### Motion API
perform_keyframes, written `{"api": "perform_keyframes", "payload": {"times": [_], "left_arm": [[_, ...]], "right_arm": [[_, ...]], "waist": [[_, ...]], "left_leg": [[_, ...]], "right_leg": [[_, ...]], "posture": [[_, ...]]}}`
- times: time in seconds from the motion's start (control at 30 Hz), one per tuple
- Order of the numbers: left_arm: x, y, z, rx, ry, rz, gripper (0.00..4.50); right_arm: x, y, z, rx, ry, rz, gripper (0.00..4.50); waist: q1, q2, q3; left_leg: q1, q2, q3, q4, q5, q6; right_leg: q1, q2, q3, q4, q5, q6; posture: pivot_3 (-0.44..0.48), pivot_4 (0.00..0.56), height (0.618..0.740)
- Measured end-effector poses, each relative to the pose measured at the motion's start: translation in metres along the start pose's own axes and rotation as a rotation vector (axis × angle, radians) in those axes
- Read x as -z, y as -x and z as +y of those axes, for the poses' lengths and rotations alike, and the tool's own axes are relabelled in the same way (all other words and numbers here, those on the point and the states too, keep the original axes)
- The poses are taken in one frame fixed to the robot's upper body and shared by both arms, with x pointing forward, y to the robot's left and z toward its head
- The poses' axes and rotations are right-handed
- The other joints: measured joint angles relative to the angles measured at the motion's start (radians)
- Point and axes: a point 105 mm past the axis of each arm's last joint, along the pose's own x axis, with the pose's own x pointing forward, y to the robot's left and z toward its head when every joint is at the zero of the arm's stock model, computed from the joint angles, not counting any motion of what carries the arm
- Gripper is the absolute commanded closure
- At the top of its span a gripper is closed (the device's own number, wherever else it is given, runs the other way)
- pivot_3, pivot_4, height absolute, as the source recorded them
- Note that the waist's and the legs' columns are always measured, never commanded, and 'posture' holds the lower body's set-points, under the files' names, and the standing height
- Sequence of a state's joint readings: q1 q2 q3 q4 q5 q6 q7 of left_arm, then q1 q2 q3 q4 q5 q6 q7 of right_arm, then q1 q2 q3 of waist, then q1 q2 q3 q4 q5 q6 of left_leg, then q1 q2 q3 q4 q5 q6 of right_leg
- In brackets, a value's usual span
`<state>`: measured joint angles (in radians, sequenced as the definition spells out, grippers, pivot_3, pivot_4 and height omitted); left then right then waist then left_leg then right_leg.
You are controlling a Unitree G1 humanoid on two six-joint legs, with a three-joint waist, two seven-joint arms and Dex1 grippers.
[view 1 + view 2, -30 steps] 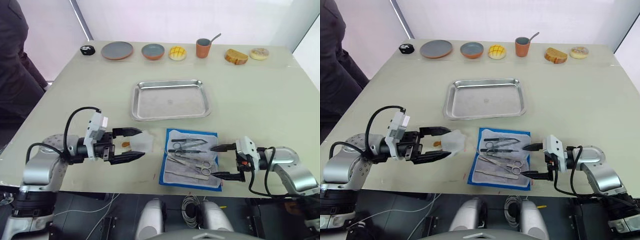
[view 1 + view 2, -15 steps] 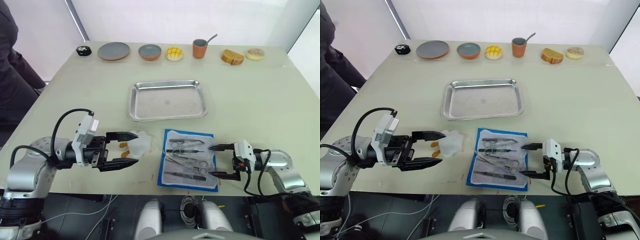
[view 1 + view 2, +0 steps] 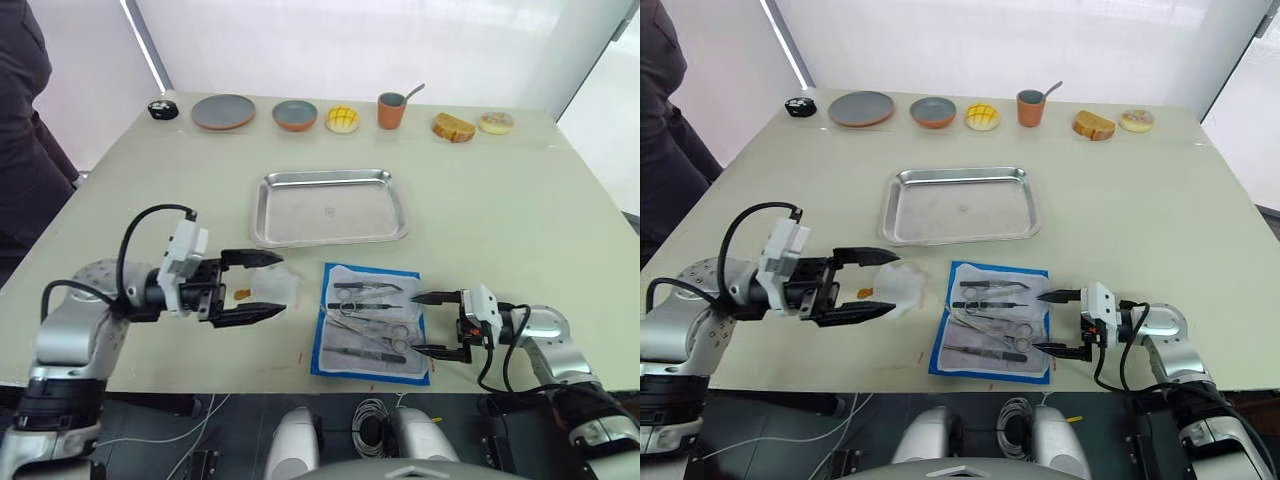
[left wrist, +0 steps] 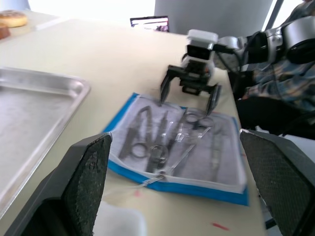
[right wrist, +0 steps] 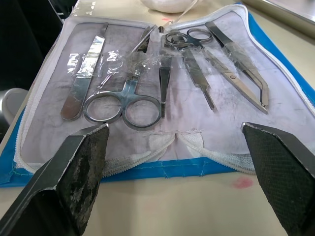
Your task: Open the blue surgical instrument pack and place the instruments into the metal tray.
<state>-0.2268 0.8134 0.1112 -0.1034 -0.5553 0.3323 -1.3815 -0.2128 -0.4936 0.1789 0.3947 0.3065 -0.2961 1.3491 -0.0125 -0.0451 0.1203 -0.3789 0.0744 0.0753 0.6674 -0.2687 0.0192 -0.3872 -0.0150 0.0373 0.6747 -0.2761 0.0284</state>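
Right wrist view: flat bright-blue surgical instrument pack (image 5: pixel 147 167) lies opened just ahead of the wide-open, empty right jaws (image 3: pixel 432 325), slim silver instruments (image 5: pixel 162 83) under a clear plastic strip on its whitish liner. Left jaws (image 3: pixel 268 287), also wide and empty, straddle a white fluffy toy (image 3: pixel 275 292). Shiny rectangular steel tray (image 3: pixel 328 205) sits beyond the pack, empty. Best: close on 1 ring handle, lift cleanly.

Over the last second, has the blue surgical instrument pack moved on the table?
No. The blue surgical instrument pack keeps its place just on the near side of the metal tray; the shift in the picture comes from the camera.
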Motion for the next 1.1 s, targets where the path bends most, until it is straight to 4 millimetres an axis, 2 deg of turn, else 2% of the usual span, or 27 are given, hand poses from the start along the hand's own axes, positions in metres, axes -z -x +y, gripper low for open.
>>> {"api": "perform_keyframes", "payload": {"times": [0.17, 0.2, 0.27, 0.3, 0.33, 0.47, 0.63, 0.93, 0.97, 1.03, 1.1], "left_arm": [[0.008, -0.033, 0.01, 0.038, -0.01, 0.13, 0.08], [0.007, -0.041, 0.013, 0.053, -0.01, 0.142, 0.48], [0.006, -0.053, 0.018, 0.078, -0.008, 0.138, 0.95], [0.009, -0.06, 0.021, 0.087, -0.022, 0.15, 1.52], [0.011, -0.062, 0.021, 0.088, -0.026, 0.154, 1.86], [0.022, -0.083, 0.029, 0.082, -0.059, 0.182, 1.86], [0.024, -0.098, 0.035, 0.093, -0.096, 0.199, 1.86], [0.034, -0.103, 0.037, 0.101, -0.121, 0.244, 1.86], [0.035, -0.105, 0.035, 0.115, -0.129, 0.248, 2.4], [0.037, -0.109, 0.033, 0.129, -0.137, 0.254, 3.06], [0.039, -0.109, 0.033, 0.129, -0.137, 0.26, 3.06]], "right_arm": [[0.0, -0.001, 0.0, 0.0, 0.005, -0.001, 0.0], [0.0, -0.002, -0.001, -0.001, 0.009, -0.003, 0.0], [0.0, -0.003, 0.0, -0.004, 0.009, -0.002, 0.0], [0.0, -0.002, 0.0, -0.003, 0.01, -0.001, 0.0], [0.0, -0.003, 0.0, -0.004, 0.01, -0.001, 0.0], [0.0, -0.002, 0.0, -0.001, 0.01, 0.002, 0.0], [-0.002, -0.002, -0.001, -0.002, 0.02, 0.002, 0.0], [-0.003, -0.002, -0.002, 0.012, 0.019, 0.004, 0.0], [-0.003, -0.002, -0.002, 0.015, 0.016, 0.005, 0.0], [-0.002, -0.002, -0.001, 0.019, 0.014, 0.006, 0.0], [-0.003, -0.002, -0.001, 0.021, 0.015, 0.005, 0.0]], "waist": [[-0.002, -0.002, -0.001], [-0.003, -0.002, -0.001], [-0.005, -0.002, -0.001], [-0.004, -0.002, -0.002], [-0.005, -0.003, -0.002], [-0.003, -0.005, -0.004], [-0.004, -0.007, -0.004], [-0.004, -0.006, -0.004], [-0.004, -0.006, -0.004], [-0.004, -0.006, -0.004], [-0.005, -0.005, -0.003]], "left_leg": [[0.0, 0.0, 0.001, 0.0, 0.0, 0.0], [0.001, 0.0, 0.001, 0.0, 0.0, 0.0], [0.001, 0.0, 0.002, 0.0, 0.0, 0.0], [0.001, 0.0, 0.002, 0.0, 0.0, 0.0], [0.001, 0.0, 0.002, 0.0, 0.0, 0.0], [0.001, 0.0, 0.001, 0.0, 0.0, 0.0], [0.001, 0.0, 0.001, 0.0, 0.0, 0.0], [0.001, 0.0, -0.001, 0.0, 0.0, 0.0], [0.001, 0.0, -0.001, 0.0, 0.0, 0.0], [0.001, 0.0, -0.001, 0.0, 0.0, 0.0], [0.001, 0.0, -0.001, 0.0, 0.0, 0.0]], "right_leg": [[0.001, 0.001, 0.0, 0.0, 0.0, 0.0], [0.001, 0.001, 0.0, 0.0, 0.0, 0.0], [0.001, 0.002, 0.001, 0.0, 0.0, 0.0], [0.001, 0.002, 0.001, 0.0, 0.0, 0.0], [0.001, 0.002, 0.002, 0.0, 0.0, 0.0], [0.001, 0.002, 0.002, 0.0, 0.0, 0.0], [0.001, 0.002, 0.002, 0.0, 0.0, 0.0], [0.001, 0.001, 0.002, 0.0, 0.0, 0.0], [0.001, 0.001, 0.002, 0.0, 0.0, 0.0], [0.0, 0.001, 0.003, 0.0, 0.0, 0.0], [0.0, 0.001, 0.003, 0.0, 0.0, 0.0]], "posture": [[0.0, 0.15, 0.74], [0.0, 0.15, 0.74], [0.0, 0.15, 0.74], [0.0, 0.15, 0.74], [0.0, 0.15, 0.74], [0.0, 0.15, 0.74], [0.0, 0.15, 0.74], [0.0, 0.15, 0.74], [0.0, 0.15, 0.74], [0.0, 0.15, 0.74], [0.0, 0.15, 0.74]]}}
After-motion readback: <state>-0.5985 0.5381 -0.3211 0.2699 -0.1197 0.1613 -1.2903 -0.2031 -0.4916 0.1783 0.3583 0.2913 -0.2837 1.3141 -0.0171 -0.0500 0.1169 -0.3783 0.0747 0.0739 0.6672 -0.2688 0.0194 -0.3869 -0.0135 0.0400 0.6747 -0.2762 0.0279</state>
